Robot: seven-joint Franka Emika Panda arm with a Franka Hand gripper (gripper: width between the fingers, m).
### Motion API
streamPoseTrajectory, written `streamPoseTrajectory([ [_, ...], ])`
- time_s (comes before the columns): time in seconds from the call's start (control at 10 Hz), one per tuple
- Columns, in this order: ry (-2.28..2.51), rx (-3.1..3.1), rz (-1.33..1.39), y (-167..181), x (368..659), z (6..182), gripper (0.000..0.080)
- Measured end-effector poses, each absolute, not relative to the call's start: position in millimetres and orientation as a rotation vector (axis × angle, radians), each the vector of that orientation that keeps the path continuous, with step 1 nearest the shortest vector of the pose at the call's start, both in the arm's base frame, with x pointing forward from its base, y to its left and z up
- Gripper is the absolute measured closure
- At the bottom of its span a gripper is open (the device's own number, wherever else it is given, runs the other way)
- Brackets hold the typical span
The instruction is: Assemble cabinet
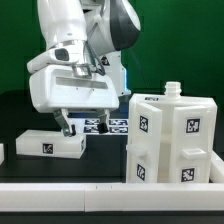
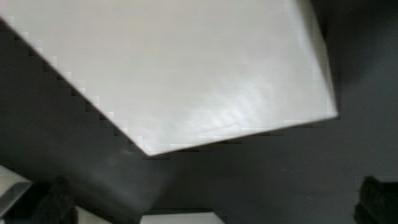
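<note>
Cabinet: I saw the cabinet body [image 1: 170,140] standing on the exterior view's right, a white boxy stack of panels with black-and-white tags on its faces.
Inside the cabinet: a gap between the front panels faced the camera, and what I could see through it looked empty.
Cabinet top: a small white knob [image 1: 172,90] stood up from its upper face.
Loose part: a low white block [image 1: 50,146] bearing two tags lay on the exterior view's left, well apart from the cabinet body.
Gripper: the gripper [image 1: 66,127] hung just above the end of that block nearer the cabinet body; I could not tell whether it touched.
Jaws: they were spread wide with nothing clamped. In the wrist view the dark fingers [image 2: 43,200] sat at opposite edges of the picture.
Wrist view: a broad white panel face [image 2: 196,70] filled much of it, and I could not tell which part it belonged to.
Surface: the table [image 1: 105,160] was black. The marker board [image 1: 105,125] lay flat on it behind the gripper.
Front edge: a white rail [image 1: 60,200] ran across the foreground.
Room: a green backdrop [image 1: 15,50] closed off the rear.
Arm: the white arm housing [image 1: 75,70] loomed over the block.
</note>
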State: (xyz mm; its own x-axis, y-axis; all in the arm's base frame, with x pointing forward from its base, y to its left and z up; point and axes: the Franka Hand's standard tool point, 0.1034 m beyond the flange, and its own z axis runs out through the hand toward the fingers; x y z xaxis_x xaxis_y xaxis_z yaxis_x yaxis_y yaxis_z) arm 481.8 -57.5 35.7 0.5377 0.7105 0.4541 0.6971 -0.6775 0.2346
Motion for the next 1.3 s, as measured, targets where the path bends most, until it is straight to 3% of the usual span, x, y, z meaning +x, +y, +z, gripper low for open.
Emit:
streamPoseTrajectory([
  [0.4,1.282,2.823,0.728,-40.7,467.2,22.6,0.0004],
  [0.9,1.518,2.675,0.659,-84.6,497.2,36.3,0.0004],
  [1.3,1.508,2.723,0.613,-89.8,480.8,28.5,0.0004],
])
